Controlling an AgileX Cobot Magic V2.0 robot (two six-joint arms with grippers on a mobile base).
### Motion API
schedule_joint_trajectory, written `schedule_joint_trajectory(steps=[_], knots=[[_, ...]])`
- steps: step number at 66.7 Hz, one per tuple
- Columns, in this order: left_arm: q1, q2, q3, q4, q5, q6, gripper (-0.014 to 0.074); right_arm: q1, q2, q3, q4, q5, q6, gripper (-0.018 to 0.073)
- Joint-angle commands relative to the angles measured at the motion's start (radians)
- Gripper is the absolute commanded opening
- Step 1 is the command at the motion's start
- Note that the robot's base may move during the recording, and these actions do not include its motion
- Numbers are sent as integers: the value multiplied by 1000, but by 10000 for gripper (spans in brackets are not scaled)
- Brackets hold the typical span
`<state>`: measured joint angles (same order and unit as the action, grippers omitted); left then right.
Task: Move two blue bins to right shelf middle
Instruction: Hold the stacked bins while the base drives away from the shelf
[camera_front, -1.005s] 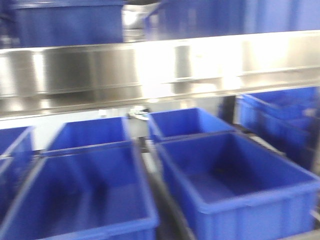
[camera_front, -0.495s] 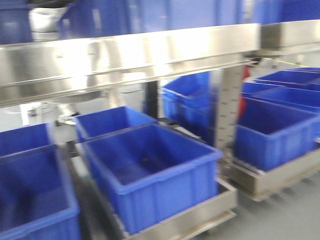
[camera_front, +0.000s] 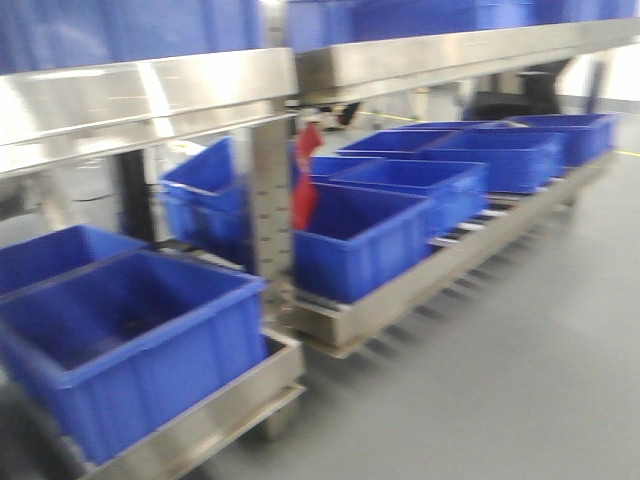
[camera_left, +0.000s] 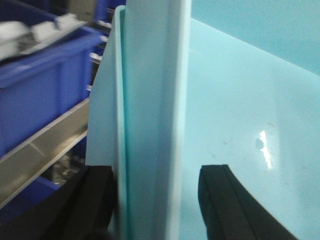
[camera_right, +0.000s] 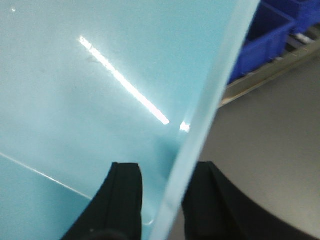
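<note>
Held bin (camera_left: 240, 100): washed-out pale blue in both wrist views, and seen only there. Its wall runs upright between the jaws of the left gripper (camera_left: 157, 172). The outer black finger lies against the wall and the inner one sits just under the rim, so the gripper is grasping it. Right gripper (camera_right: 165, 170) is likewise clamped on a bin rim, one black finger on each side, with the glossy inner wall to its left.

Right shelf (camera_front: 440, 52): a shiny steel front rail at upper right of the front view, with blue bins on top of it. Under it a row of blue bins (camera_front: 400, 200) sits on a low steel tier running away to the right.

The front view is motion-blurred. A red tag (camera_front: 306, 190) hangs by the perforated post (camera_front: 270, 200), its text unreadable.

Left of the post is a second rack rail (camera_front: 150, 90), with an open blue bin (camera_front: 140, 340) below it on a steel base. A tilted bin (camera_front: 205, 195) sits behind.

The floor (camera_front: 520, 380) is plain grey.

The left wrist view shows a blue bin holding white items (camera_left: 45, 30) beside the held bin, well apart.
</note>
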<state>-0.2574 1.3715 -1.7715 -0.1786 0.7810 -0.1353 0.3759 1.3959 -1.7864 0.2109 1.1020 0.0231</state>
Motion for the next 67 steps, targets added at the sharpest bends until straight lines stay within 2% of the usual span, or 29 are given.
schedule_joint_trajectory(steps=[1,67], knots=[[-4,-12,-14,-27,-73,27,-111,6,-20,-16,58,-61,-51,-153],[-4,-12,-14,-27,-73,27,-111,6,-20,-16,58,-61,-51,-153]])
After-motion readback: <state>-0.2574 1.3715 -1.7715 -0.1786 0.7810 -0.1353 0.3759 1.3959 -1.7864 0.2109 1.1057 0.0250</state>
